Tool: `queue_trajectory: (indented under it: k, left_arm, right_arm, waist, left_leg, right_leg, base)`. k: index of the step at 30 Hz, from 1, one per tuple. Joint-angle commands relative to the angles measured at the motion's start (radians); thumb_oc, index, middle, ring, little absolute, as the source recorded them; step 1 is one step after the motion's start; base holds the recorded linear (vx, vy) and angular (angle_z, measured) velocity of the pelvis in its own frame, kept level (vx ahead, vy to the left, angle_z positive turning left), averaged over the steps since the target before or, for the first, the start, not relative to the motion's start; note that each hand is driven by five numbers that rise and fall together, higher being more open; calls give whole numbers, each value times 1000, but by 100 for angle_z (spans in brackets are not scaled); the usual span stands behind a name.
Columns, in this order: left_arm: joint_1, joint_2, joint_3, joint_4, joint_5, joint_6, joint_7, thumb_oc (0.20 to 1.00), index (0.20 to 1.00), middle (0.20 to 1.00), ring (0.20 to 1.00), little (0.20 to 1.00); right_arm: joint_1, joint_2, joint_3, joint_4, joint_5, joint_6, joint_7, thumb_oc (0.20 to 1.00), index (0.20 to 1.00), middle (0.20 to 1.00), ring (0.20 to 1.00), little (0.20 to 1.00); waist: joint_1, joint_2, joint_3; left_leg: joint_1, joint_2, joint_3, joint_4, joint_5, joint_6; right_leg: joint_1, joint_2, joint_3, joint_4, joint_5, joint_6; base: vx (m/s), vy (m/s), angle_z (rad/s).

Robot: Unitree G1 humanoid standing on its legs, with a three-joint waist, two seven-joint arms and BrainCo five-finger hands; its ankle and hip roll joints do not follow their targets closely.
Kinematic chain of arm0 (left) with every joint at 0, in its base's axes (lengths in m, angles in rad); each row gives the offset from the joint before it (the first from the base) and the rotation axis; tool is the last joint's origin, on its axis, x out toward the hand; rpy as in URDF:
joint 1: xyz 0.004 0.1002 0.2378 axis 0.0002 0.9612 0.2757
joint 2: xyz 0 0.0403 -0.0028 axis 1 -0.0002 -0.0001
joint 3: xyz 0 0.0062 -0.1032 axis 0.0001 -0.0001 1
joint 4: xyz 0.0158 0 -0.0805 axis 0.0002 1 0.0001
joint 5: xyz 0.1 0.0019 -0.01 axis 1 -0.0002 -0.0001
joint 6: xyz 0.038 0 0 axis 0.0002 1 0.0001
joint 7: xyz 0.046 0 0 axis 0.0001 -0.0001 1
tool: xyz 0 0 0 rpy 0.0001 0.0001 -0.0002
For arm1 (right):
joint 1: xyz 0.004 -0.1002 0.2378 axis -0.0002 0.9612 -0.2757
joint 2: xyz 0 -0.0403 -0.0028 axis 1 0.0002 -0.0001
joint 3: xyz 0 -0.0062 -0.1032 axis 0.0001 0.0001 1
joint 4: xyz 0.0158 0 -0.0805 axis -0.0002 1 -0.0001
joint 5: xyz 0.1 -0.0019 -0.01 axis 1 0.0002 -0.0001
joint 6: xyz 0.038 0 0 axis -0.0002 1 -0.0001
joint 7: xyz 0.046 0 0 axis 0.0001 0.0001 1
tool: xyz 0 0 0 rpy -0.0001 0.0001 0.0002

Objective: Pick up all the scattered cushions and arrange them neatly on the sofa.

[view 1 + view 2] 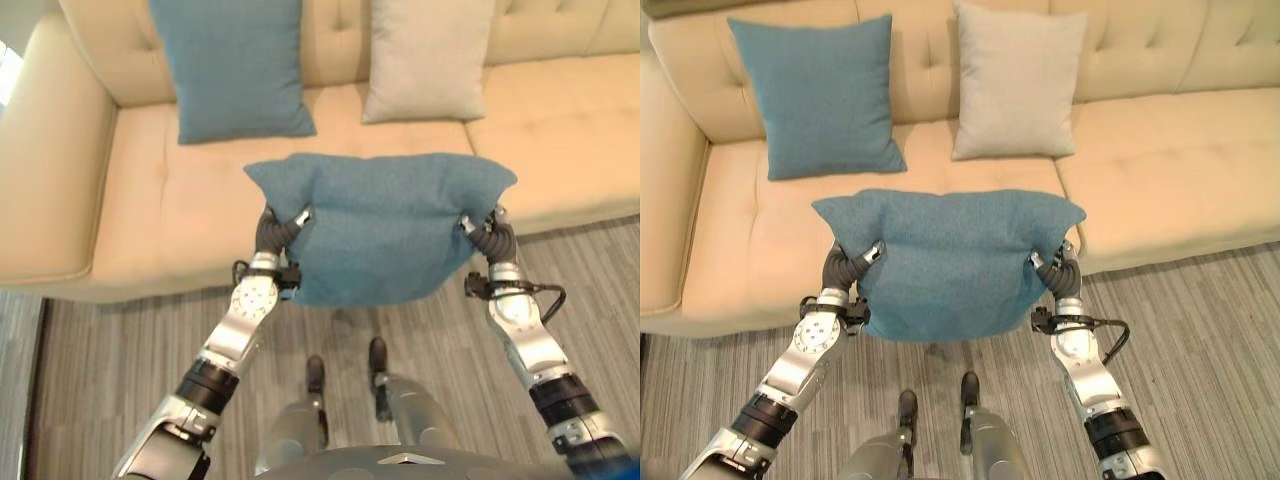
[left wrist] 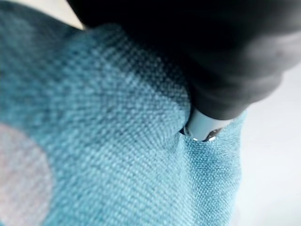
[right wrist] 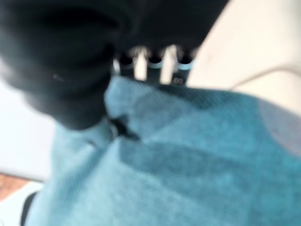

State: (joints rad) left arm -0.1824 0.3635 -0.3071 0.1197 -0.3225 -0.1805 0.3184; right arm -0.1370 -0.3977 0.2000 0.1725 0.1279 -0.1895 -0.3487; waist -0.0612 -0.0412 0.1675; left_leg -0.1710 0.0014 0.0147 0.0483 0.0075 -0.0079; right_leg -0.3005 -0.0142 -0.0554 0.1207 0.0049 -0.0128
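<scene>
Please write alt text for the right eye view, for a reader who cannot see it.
Two robot hands, the left robot hand and the right robot hand, grip a teal cushion by its sides, above the front edge of a cream sofa. A second teal cushion and a grey cushion lean upright against the backrest.

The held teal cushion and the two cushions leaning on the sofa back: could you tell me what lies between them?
Only bare cream seat of the sofa, in both eye views, separates the held teal cushion from them.

Left hand point(image 1: 283, 232) and right hand point(image 1: 487, 230) grip a blue cushion point(image 1: 380, 230) over the sofa's point(image 1: 190, 200) front edge.
</scene>
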Motion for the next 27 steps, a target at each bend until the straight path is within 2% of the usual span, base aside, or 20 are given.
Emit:
queue_trajectory:
  k: [1,4,6,7,10,13,16,17,18,19,21,23,27]
  left_arm:
    - [-25,-10,35,-102,37,-79,-22,200,200,200,200,200]
    - [13,-24,31,-93,34,-75,-41,200,200,200,200,200]
    - [33,-30,30,-86,35,-73,-53,200,200,200,200,200]
    - [55,-31,27,-75,28,-66,-70,200,200,200,200,200]
    - [78,-25,27,-67,23,-58,-85,200,200,200,200,200]
    - [99,-10,32,-76,26,-56,-103,200,200,200,200,200]
    - [118,7,52,-75,28,-61,-111,200,200,200,200,200]
    - [121,12,55,-77,27,-60,-114,200,200,200,200,200]
    - [136,29,65,-81,26,-56,-137,200,200,200,200,200]
    - [136,30,65,-81,26,-56,-137,200,200,200,200,200]
    - [147,29,65,-84,27,-49,-147,200,200,200,200,200]
    - [150,20,63,-84,27,-44,-147,200,200,200,200,200]
    - [163,2,54,-74,24,-40,-157,200,200,200,200,200]
  right_arm:
    - [-3,-2,-36,-78,-20,-64,10,200,200,200,200,200]
    - [16,-4,-34,-80,-18,-59,28,200,200,200,200,200]
    - [32,-8,-43,-82,-25,-55,34,200,200,200,200,200]
    - [56,-13,-56,-83,-32,-47,42,200,200,200,200,200]
    - [72,-6,-79,-82,-32,-38,41,200,200,200,200,200]
    - [68,9,-87,-80,-38,-37,48,200,200,200,200,200]
    - [55,26,-76,-66,-42,-36,59,200,200,200,200,200]
    - [50,32,-73,-64,-41,-34,64,200,200,200,200,200]
    - [57,44,-68,-65,-34,-35,82,200,200,200,200,200]
    - [57,44,-68,-66,-34,-35,82,200,200,200,200,200]
    - [81,44,-76,-72,-34,-38,93,200,200,200,200,200]
    - [81,48,-74,-72,-39,-32,89,200,200,200,200,200]
    - [99,39,-81,-81,-42,-29,82,200,200,200,200,200]
  waist:
    - [17,-32,-80]
    - [21,-31,-89]
    - [19,-25,-98]
    - [10,-13,-110]
    - [0,-1,-99]
    - [-4,8,-88]
    - [19,7,-79]
    - [25,5,-75]
    - [51,18,-71]
    - [49,16,-72]
    - [58,12,-86]
    - [74,-1,-96]
    - [75,-11,-128]
  left_leg:
    - [-88,-25,-140,202,-126,-31]
    - [-73,-63,-246,200,-136,-35]
    - [-44,-57,-248,177,-137,-36]
    - [-6,-45,-225,148,-138,-35]
    - [39,-49,-173,110,-140,-22]
    - [48,-56,-97,90,-147,7]
    - [61,-47,-2,68,-150,29]
    - [59,-42,19,63,-146,31]
    - [57,-12,62,62,-149,39]
    - [54,-14,62,61,-144,39]
    - [67,-10,83,56,-143,44]
    - [64,-12,111,51,-134,36]
    - [80,-5,121,36,-128,24]
  right_leg:
    - [117,-4,34,-72,-9,67]
    - [139,0,59,-92,2,73]
    - [155,-1,66,-102,8,78]
    - [168,-9,74,-108,12,86]
    - [165,-22,109,-98,34,110]
    - [124,-32,167,-78,68,154]
    - [68,-41,207,-65,119,198]
    - [42,-52,179,-49,140,206]
    - [53,-105,-14,4,61,168]
    - [50,-107,-15,2,64,168]
    - [104,-93,-51,58,1,150]
    - [145,-109,-97,6,3,145]
    - [196,-80,-79,-87,5,137]
  base:
    - [-33,57,-35]
    - [21,94,-40]
    - [80,120,-58]
    - [66,196,-40]
    - [-15,236,-38]
    - [-100,236,-104]
    - [-107,148,-127]
    - [-182,89,-171]
    - [-147,47,-159]
    - [-119,37,-150]
    - [-71,-15,-68]
    - [-84,-97,-22]
    - [44,-114,-29]
